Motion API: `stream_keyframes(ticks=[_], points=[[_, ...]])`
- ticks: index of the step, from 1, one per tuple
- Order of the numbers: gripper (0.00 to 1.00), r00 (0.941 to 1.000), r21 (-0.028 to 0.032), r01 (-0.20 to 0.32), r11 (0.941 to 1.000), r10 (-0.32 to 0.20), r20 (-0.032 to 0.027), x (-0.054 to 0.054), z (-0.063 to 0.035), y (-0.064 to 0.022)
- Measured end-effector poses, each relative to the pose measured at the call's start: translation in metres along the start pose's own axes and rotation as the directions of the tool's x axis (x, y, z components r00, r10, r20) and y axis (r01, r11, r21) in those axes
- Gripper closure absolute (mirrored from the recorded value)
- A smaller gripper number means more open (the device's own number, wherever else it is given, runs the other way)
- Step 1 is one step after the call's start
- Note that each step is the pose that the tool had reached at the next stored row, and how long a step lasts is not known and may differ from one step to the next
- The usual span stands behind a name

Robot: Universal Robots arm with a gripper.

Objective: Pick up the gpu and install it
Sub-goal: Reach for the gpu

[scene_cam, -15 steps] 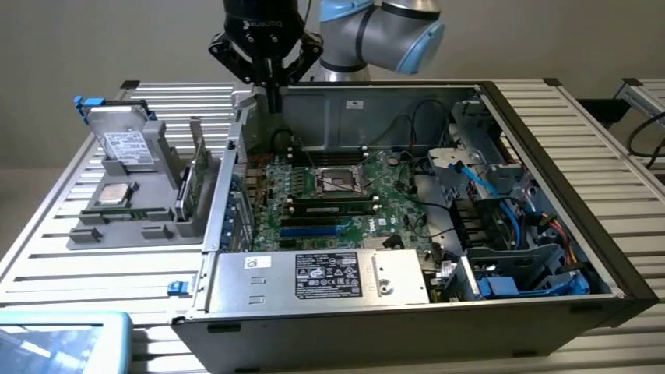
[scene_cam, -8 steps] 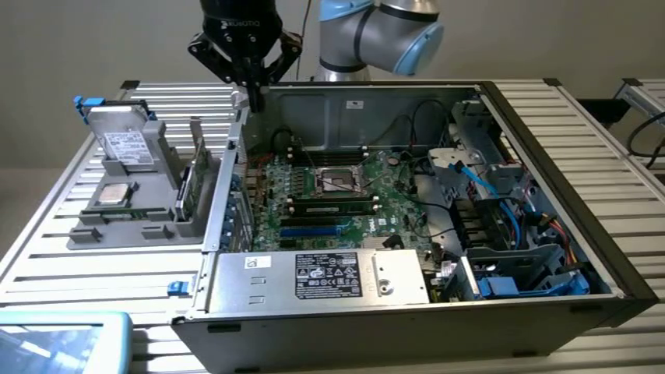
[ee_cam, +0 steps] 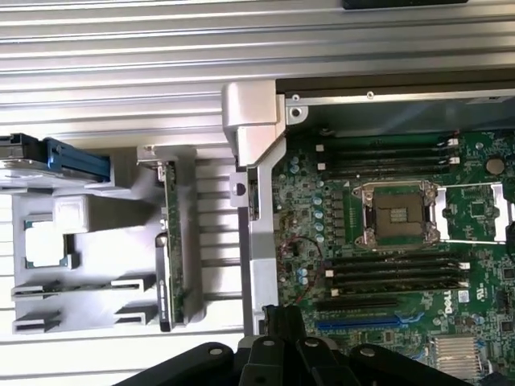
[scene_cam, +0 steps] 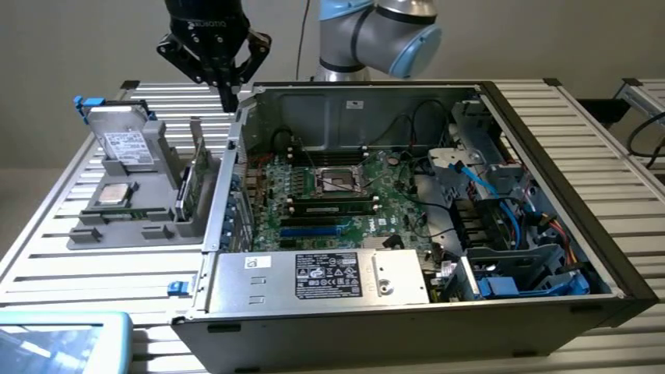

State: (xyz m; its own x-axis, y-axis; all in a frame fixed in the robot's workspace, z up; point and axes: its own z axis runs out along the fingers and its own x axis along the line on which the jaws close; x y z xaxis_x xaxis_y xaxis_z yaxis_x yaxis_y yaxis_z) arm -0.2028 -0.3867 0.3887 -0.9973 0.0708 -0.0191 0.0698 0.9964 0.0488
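Now, gpu: stands on its long edge in a slot of the grey holder, at the side of the holder nearest the computer case. In the wrist view the gpu shows as a thin green strip with a silvery end.
Contact: nothing touches the gpu but its holder.
Gripper: hangs straight down from the arm, well above the table. It is over the side wall of the case, beside the gpu.
Claw: fingers pressed together to a single tip, with nothing between them. In the wrist view the gripper lies over the case wall, apart from the gpu.
Holder's other parts: a hard drive stands at the far end. A processor chip lies flat towards the exterior view's left.
Edges: the upright case wall runs just beside the gpu, with a narrow strip of slatted table between them.
Case: it lies open on its side, with the motherboard facing up.
Open room: the blue slot on the motherboard is bare, with free board around it. A power supply closes the near end.
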Motion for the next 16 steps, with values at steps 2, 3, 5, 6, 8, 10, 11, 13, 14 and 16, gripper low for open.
stream_keyframes(ticks=[2, 3, 5, 6, 8, 10, 11, 13, 14, 16], points=[[0.88, 1.0, 0.0, 0.0, 1.0, 0.0, 0.0, 0.009, 0.001, 0.0004], [0.88, 1.0, 0.0001, 0.0, 1.0, 0.0, -0.0001, 0.014, 0.0015, 0.0004], [0.88, 1.0, 0.0001, 0.0, 1.0, 0.0, -0.0001, 0.023, 0.0027, 0.0002], [0.88, 1.0, 0.0, 0.0, 1.0, 0.0, -0.0001, 0.027, 0.0032, -0.0001], [0.88, 1.0, 0.0001, 0.002, 1.0, -0.002, -0.0001, 0.036, 0.0044, -0.0008], [0.88, 1.0, -0.0001, 0.003, 1.0, -0.003, -0.0001, 0.044, 0.0075, -0.0014], [0.88, 1.0, -0.0002, 0.004, 1.0, -0.004, -0.0001, 0.047, 0.0093, -0.0017], [0.88, 1.0, 0.0, 0.006, 1.0, -0.006, -0.0004, 0.053, 0.0128, -0.0024], [0.88, 1.0, 0.0001, 0.007, 1.0, -0.007, -0.0006, 0.057, 0.0144, -0.0027], [0.88, 1.0, -0.0001, 0.008, 1.0, -0.008, -0.0004, 0.063, 0.018, -0.0033]])
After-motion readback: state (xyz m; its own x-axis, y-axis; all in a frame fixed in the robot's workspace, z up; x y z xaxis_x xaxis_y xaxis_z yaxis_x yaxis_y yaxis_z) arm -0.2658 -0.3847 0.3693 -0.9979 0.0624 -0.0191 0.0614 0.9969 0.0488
